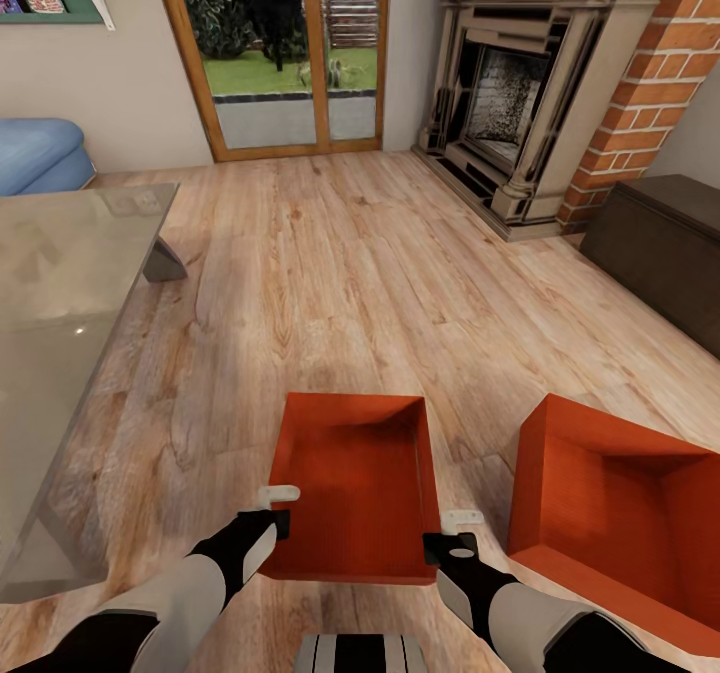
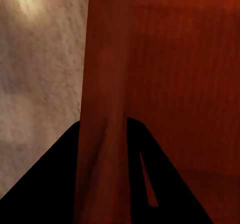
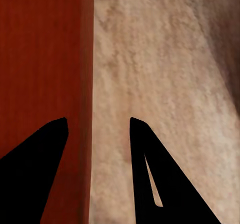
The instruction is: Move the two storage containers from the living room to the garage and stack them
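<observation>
- Light wood-plank floor fills the living room; at the far side stand wood-framed glass doors, a red-brick fireplace, a dark low cabinet, a blue sofa and, at the left, a glass-topped table.
- One orange-red rectangular plastic container is just before the robot, between both arms, its open side up. Its long axis seems to run away from the robot, toward the glass doors.
- The second orange-red plastic container lies near it at the right, apart from it, turned at an angle and upright, so that its opening faces up.
- The left gripper is at the near left corner of the first container, the right gripper at its near right corner.
- In the left wrist view, the thin orange wall stands between the two dark fingers, which press close on it from both sides.
- In the right wrist view, the wall edge is between the spread fingers, with a gap to each; one finger is over the ribbed inside, the other over the wood floor.
- The head view alone shows the second container and the room.
</observation>
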{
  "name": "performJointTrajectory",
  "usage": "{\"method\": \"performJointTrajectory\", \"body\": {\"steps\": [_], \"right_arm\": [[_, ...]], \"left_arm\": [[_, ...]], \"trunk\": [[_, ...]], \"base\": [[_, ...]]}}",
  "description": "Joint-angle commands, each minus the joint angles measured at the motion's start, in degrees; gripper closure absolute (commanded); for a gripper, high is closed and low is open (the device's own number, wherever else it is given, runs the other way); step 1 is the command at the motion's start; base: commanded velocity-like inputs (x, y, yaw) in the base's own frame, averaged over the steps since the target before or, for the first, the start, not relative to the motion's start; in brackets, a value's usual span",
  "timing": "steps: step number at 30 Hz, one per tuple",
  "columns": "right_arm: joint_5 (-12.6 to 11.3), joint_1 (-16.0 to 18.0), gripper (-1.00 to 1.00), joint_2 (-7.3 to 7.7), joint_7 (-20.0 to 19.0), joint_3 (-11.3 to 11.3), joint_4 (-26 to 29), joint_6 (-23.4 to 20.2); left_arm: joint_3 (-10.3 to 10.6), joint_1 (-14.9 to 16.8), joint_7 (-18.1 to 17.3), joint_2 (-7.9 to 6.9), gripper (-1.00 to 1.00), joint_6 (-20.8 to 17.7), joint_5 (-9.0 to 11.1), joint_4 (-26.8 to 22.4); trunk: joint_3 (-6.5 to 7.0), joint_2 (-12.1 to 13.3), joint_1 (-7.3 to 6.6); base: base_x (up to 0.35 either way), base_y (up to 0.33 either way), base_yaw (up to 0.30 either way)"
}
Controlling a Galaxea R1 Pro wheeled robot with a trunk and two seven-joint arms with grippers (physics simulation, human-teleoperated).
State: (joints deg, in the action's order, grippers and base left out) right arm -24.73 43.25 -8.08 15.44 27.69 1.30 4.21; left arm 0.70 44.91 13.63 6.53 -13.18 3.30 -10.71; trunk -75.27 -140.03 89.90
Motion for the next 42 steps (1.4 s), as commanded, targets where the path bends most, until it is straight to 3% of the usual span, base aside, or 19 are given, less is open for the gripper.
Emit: {"method": "performJointTrajectory", "body": {"steps": [1,42], "right_arm": [[-1.1,0.0,1.00,-0.01,-0.6,0.3,-0.1,0.3],[-0.9,0.0,1.00,-0.05,-0.6,0.3,0.2,1.0]], "left_arm": [[-0.1,0.0,1.7,-0.03,1.00,-0.5,-1.0,-0.1],[-0.1,0.0,1.3,-0.03,1.00,-0.5,-1.0,0.3]], "trunk": [[-0.05,0.0,0.01],[7.31,16.4,-8.99]], "base": [[0.000,0.000,0.000],[0.000,0.000,0.000]]}}
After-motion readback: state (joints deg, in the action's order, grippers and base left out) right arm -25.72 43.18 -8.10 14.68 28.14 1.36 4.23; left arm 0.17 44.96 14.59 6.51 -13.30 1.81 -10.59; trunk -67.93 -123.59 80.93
